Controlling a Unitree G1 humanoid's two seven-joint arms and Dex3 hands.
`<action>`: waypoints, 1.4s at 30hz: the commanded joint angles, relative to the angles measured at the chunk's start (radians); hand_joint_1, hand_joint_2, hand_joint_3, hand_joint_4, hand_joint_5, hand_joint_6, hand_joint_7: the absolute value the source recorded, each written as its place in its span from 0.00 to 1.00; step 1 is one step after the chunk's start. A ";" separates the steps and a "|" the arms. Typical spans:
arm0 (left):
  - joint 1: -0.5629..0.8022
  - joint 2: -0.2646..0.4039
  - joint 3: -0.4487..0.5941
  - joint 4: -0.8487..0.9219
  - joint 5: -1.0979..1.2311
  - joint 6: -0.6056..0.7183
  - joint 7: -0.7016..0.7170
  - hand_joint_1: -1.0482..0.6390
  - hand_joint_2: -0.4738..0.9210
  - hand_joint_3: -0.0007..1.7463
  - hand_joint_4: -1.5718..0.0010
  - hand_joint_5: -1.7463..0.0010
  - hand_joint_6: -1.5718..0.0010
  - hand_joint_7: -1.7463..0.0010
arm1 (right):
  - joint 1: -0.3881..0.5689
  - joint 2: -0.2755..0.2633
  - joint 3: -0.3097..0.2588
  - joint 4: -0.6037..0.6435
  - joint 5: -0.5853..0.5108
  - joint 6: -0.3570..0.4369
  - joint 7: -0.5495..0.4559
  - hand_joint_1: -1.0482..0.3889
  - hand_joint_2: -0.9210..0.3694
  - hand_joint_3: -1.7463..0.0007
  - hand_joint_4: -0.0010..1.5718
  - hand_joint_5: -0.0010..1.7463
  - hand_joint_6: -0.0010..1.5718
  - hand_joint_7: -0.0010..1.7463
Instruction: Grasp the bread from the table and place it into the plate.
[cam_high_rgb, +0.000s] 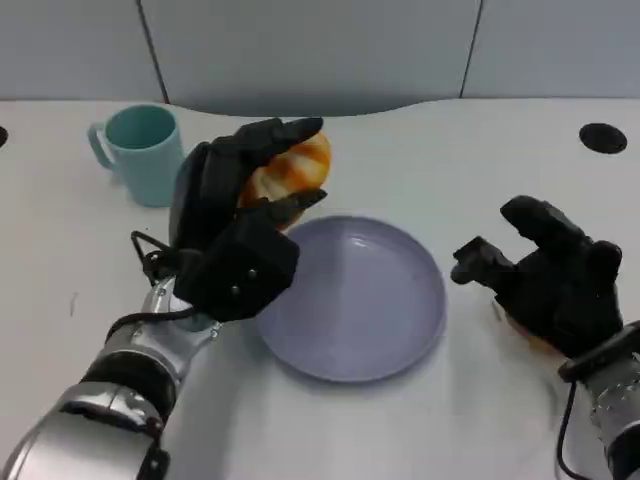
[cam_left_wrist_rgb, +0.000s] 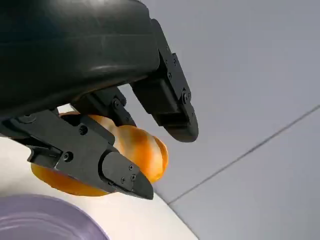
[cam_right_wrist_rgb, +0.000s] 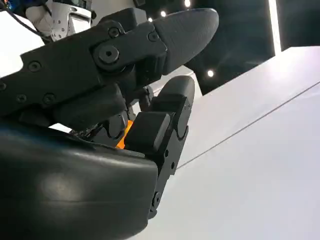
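Orange-gold bread (cam_high_rgb: 290, 170): held in left hand (cam_high_rgb: 240, 215), fingers wrapped round it, lifted just beyond plate (cam_high_rgb: 400, 330) far-left rim, prob. for carry over. Right hand (cam_high_rgb: 550, 280): raised above table, fingers open, grip unclear. Mug (cam_high_rgb: 145, 150) far left.

I can read no lettering, label, brand mark or number anywhere in my three views. The teal mug (cam_high_rgb: 145, 150), the lavender plate (cam_high_rgb: 360, 300) and the white bench (cam_high_rgb: 480, 160) all present plain, unmarked surfaces to me, and the black shells of both hands carry screws but no print.
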 joint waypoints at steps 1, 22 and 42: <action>-0.012 -0.036 -0.047 0.001 0.036 -0.015 -0.007 0.56 0.87 0.00 0.18 0.88 0.36 0.98 | -0.011 -0.006 -0.001 -0.008 0.001 -0.041 0.010 0.39 0.00 1.00 0.53 0.51 0.70 0.00; 0.003 0.019 -0.083 -0.011 -0.022 0.125 -0.489 0.02 1.00 0.39 0.99 1.00 0.95 1.00 | -0.018 0.022 -0.012 -0.007 0.026 -0.042 0.020 0.40 0.00 0.98 0.58 0.46 0.70 0.00; 0.410 0.036 0.361 -0.636 -0.865 0.710 -1.298 0.00 1.00 0.41 0.92 0.96 0.94 0.98 | -0.043 0.028 -0.014 0.023 0.027 -0.006 0.037 0.41 0.00 0.99 0.57 0.47 0.69 0.01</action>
